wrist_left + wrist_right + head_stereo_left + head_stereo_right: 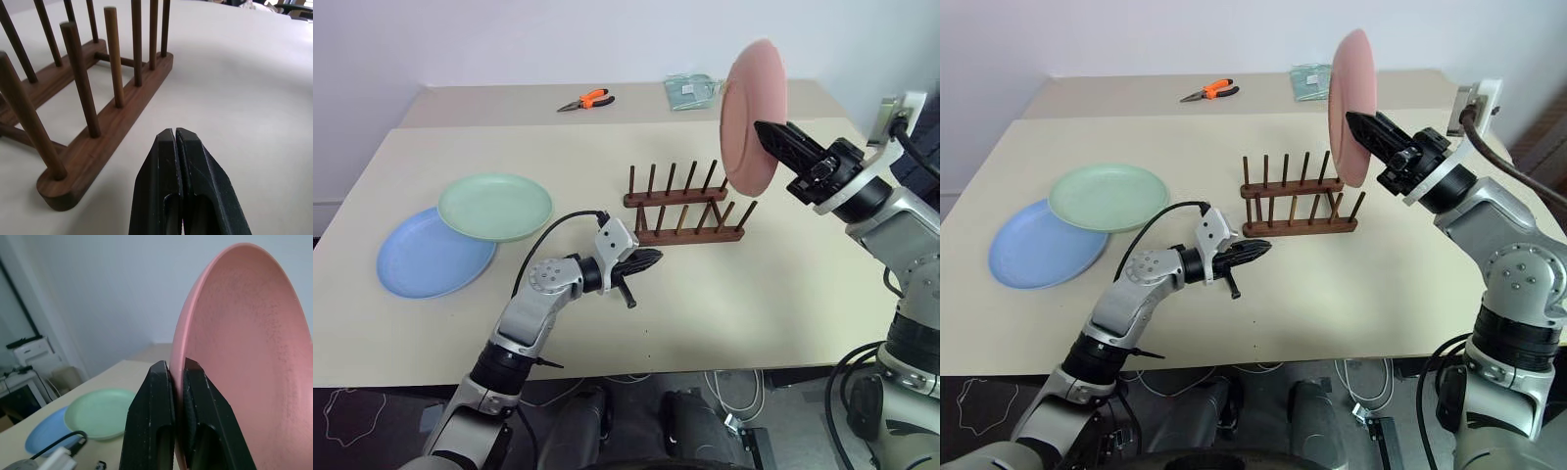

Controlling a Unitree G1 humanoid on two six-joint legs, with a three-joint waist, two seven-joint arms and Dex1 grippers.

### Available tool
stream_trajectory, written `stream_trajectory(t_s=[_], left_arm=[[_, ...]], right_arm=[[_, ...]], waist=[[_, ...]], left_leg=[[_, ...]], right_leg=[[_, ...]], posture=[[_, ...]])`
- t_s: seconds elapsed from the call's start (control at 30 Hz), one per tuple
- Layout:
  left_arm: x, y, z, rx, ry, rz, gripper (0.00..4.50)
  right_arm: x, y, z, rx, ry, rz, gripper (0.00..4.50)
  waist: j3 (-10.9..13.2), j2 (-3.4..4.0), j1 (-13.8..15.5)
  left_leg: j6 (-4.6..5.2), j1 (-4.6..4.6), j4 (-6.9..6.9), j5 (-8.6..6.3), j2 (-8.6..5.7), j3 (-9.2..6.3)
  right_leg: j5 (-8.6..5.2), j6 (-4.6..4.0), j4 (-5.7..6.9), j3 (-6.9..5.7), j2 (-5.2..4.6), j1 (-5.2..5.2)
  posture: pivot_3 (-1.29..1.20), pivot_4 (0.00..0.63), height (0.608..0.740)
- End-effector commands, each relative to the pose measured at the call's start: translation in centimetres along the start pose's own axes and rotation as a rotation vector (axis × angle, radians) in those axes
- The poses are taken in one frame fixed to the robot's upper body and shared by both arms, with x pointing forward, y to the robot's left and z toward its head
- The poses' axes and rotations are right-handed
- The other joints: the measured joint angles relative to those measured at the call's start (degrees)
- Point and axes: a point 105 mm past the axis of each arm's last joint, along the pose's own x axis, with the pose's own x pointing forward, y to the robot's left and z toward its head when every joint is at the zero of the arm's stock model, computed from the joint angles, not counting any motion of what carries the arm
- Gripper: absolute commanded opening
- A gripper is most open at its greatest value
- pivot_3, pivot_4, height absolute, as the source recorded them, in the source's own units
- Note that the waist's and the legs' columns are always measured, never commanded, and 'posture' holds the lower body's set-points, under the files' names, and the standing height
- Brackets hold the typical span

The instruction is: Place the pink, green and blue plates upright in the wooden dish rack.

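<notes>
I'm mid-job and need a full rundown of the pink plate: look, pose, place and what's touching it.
The pink plate is round, shallow, salmon-coloured and matte, plastic by the look of it, with a finely speckled inner face. It is held on edge, nearly upright, in the air above the right end of the wooden dish rack, clear of its pegs. The right gripper is shut on its rim, one black finger on each face. Nothing else touches it.

Orange-handled pliers (587,100), clear plastic bag (690,90), beige table (783,294)
</notes>
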Motion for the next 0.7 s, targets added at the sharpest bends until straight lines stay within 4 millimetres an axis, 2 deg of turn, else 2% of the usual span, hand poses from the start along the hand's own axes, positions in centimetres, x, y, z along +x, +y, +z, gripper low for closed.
stream_trajectory(t_s=[0.03, 0.13, 0.2, 0.3, 0.33, 0.43, 0.47, 0.5, 0.57, 0.63, 0.67, 0.7], left_arm=[[-0.2, -0.2, 1.4, 0.018, -0.051, -0.005, 0.00], [-0.2, -0.3, 1.6, 0.010, -0.059, -0.011, 0.00], [-0.2, -0.3, 1.6, 0.014, -0.056, -0.014, 0.00], [-0.2, -0.2, 1.6, 0.013, -0.054, -0.016, 0.00], [-0.2, -0.2, 1.6, -0.009, -0.055, -0.019, 0.00], [-0.4, 0.0, 1.8, -0.060, -0.074, -0.025, 0.86], [-0.6, 0.2, 1.9, -0.070, -0.080, -0.020, 1.32], [-0.7, 0.4, 2.0, -0.075, -0.084, -0.016, 1.85], [-1.3, 1.8, 2.6, -0.071, -0.102, 0.058, 2.79], [-2.2, 4.3, 3.5, -0.031, -0.135, 0.189, 3.75], [-3.0, 6.1, 3.9, -0.041, -0.150, 0.287, 4.30], [-3.7, 7.8, 4.2, -0.060, -0.166, 0.375, 4.50]], right_arm=[[-0.6, -0.5, 0.2, 0.005, -0.003, 0.005, 0.06], [-1.1, -2.1, -0.7, 0.044, 0.008, -0.050, 0.06], [-1.3, -2.5, -0.9, 0.070, 0.003, -0.057, 0.06], [-1.5, -2.5, -0.9, 0.055, 0.000, -0.057, 1.03], [-1.5, -2.6, -0.6, 0.036, -0.009, -0.071, 1.50], [-1.4, -3.3, 0.4, -0.047, -0.047, -0.145, 2.99], [-1.5, -3.5, 1.2, -0.118, -0.063, -0.175, 3.54], [-1.6, -3.5, 1.8, -0.169, -0.074, -0.193, 3.60], [-2.1, -3.5, 3.3, -0.320, -0.081, -0.244, 3.60], [-2.5, -3.4, 4.4, -0.413, -0.081, -0.269, 3.60], [-2.5, -2.9, 4.7, -0.450, -0.066, -0.254, 3.80], [-2.5, -2.2, 4.6, -0.481, -0.040, -0.221, 4.11]], waist=[[0.00, 0.00, 0.03], [0.00, 0.00, 0.01], [0.00, 0.00, 0.00], [0.00, 0.01, 0.00], [-0.01, 0.02, -0.03], [-0.01, 0.02, 0.00], [-0.01, 0.02, -0.01], [-0.01, 0.02, 0.00], [0.00, 0.05, 0.01], [0.01, 0.06, 0.11], [0.01, 0.06, 0.11], [0.01, 0.06, 0.10]], left_leg=[[0.00, 0.00, 0.00, 0.00, 0.00, 0.00], [0.00, -0.02, 0.01, 0.00, 0.00, 0.00], [0.00, -0.02, 0.01, 0.00, 0.00, 0.00], [0.00, -0.02, -0.01, 0.00, 0.00, 0.00], [0.00, -0.03, -0.01, 0.00, 0.00, 0.00], [0.00, -0.04, 0.00, 0.00, 0.01, 0.00], [0.00, -0.05, 0.00, 0.00, 0.01, 0.00], [0.00, -0.05, 0.00, 0.00, 0.00, 0.00], [0.00, -0.07, 0.00, 0.00, 0.00, 0.01], [-0.01, -0.20, 0.04, 0.00, -0.01, 0.02], [-0.01, -0.28, 0.07, 0.01, -0.01, 0.01], [-0.01, -0.29, 0.07, 0.01, -0.01, 0.01]], right_leg=[[0.00, 0.00, 0.00, 0.00, 0.00, 0.00], [0.00, 0.00, -0.01, 0.00, 0.00, 0.00], [0.00, 0.00, -0.01, 0.00, 0.00, 0.00], [0.00, 0.00, 0.00, 0.00, 0.00, -0.03], [0.00, 0.00, 0.00, 0.00, 0.00, -0.04], [0.00, 0.00, 0.00, 0.01, 0.01, -0.06], [0.00, 0.01, 0.00, 0.01, 0.00, -0.06], [0.00, 0.00, 0.00, 0.01, 0.01, -0.06], [0.01, 0.01, 0.00, 0.00, 0.01, -0.09], [0.01, 0.02, 0.02, 0.00, 0.01, -0.21], [0.03, 0.06, 0.05, 0.00, 0.02, -0.29], [0.06, 0.11, 0.05, 0.00, 0.03, -0.31]], posture=[[0.00, 0.150, 0.719], [0.00, 0.150, 0.719], [0.00, 0.150, 0.719], [0.00, 0.150, 0.719], [0.00, 0.150, 0.719], [0.00, 0.150, 0.719], [0.00, 0.150, 0.719], [0.00, 0.150, 0.719], [0.00, 0.150, 0.719], [0.00, 0.150, 0.719], [0.00, 0.150, 0.719], [0.00, 0.150, 0.719]])
